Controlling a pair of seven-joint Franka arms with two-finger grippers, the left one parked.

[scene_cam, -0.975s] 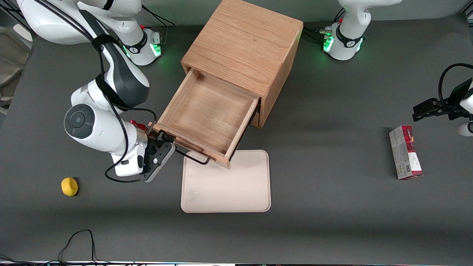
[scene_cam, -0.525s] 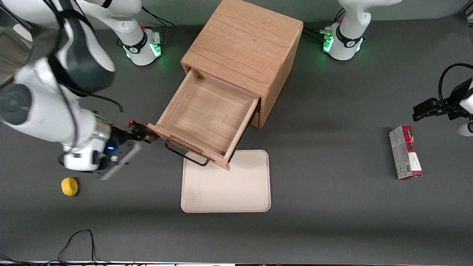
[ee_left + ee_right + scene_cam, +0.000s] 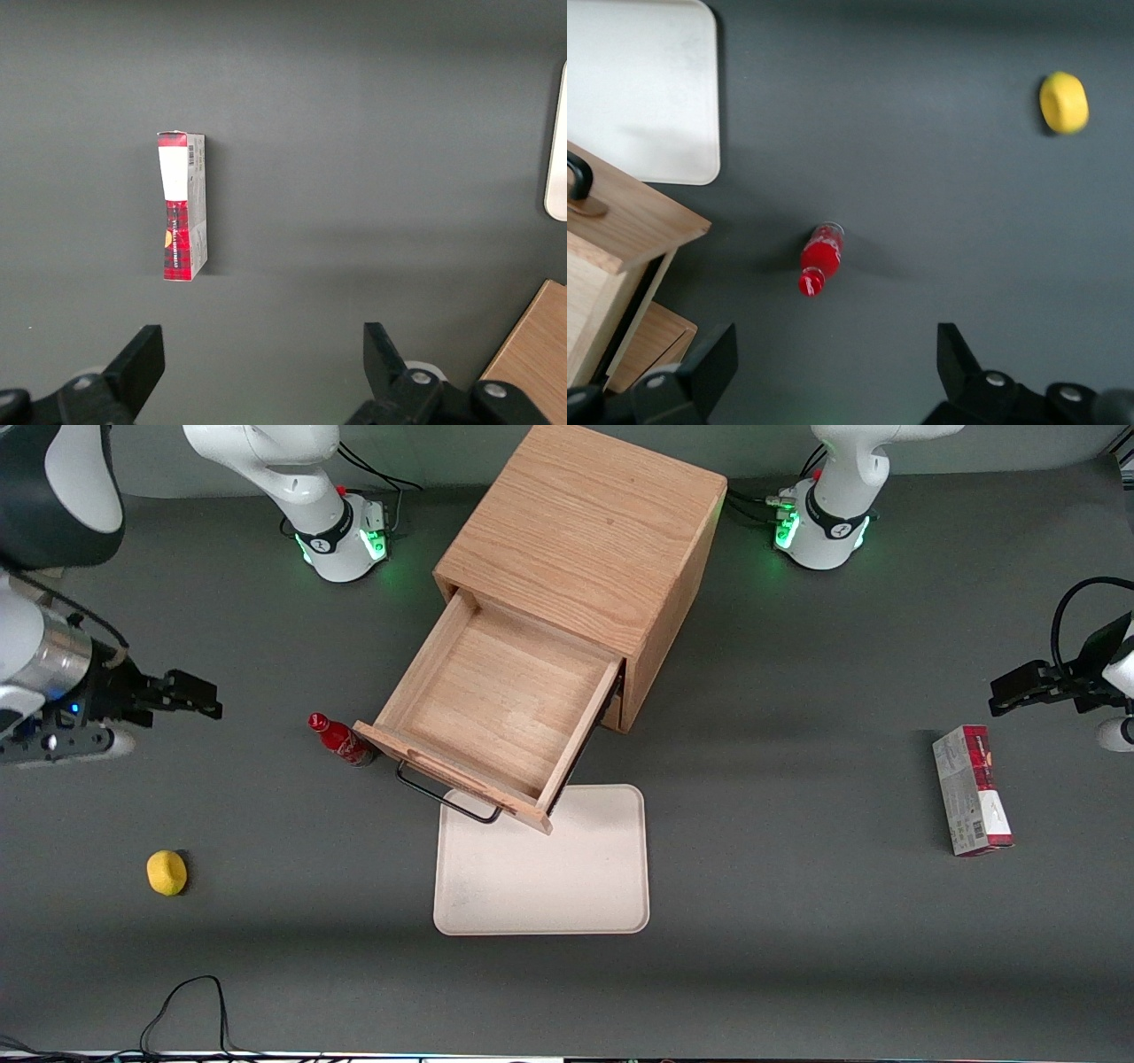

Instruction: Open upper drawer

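The oak cabinet stands at the middle of the table. Its upper drawer is pulled far out, and its bare wooden inside shows. The black wire handle hangs over the tray's edge. My gripper is open and empty. It hovers above the table, well away from the drawer, toward the working arm's end. In the right wrist view the open gripper looks down on bare table. That view also shows the drawer's front corner and a bit of the handle.
A small red bottle stands beside the drawer's front corner and also shows in the wrist view. A yellow lemon lies nearer the camera. A cream tray lies in front of the drawer. A red box lies toward the parked arm's end.
My gripper has left the drawer handle and swung away toward the working arm's end, rising. The drawer stays pulled out. The red bottle has come into view.
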